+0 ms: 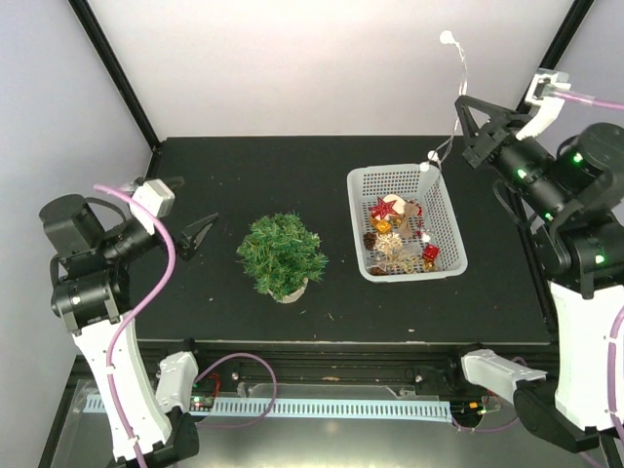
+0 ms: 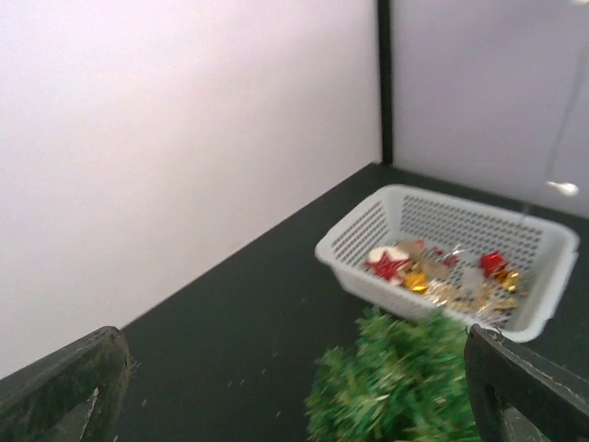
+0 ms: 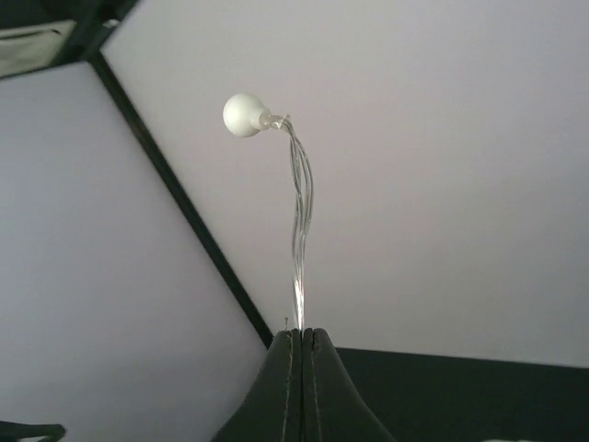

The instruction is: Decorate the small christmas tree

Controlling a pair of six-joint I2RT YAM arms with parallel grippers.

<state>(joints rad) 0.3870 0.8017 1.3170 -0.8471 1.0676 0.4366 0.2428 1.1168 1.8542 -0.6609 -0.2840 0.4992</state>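
The small christmas tree (image 1: 282,255) stands bare on its pale base on the black table, left of the white basket (image 1: 357,219). It shows blurred in the left wrist view (image 2: 405,387). My left gripper (image 1: 187,210) is open and empty, just left of the tree, its fingers (image 2: 64,387) wide apart. My right gripper (image 1: 462,103) is shut on a thin clear light string (image 3: 299,212) and holds it high above the basket. One white bulb (image 3: 244,115) sticks up above the jaws. The string hangs down with another bulb (image 1: 434,156) to the basket's far edge.
The basket (image 2: 359,235) holds a red star (image 1: 387,207), gold and red baubles and pale ornaments. Black frame posts stand at the back corners (image 1: 117,73). White walls enclose the table.
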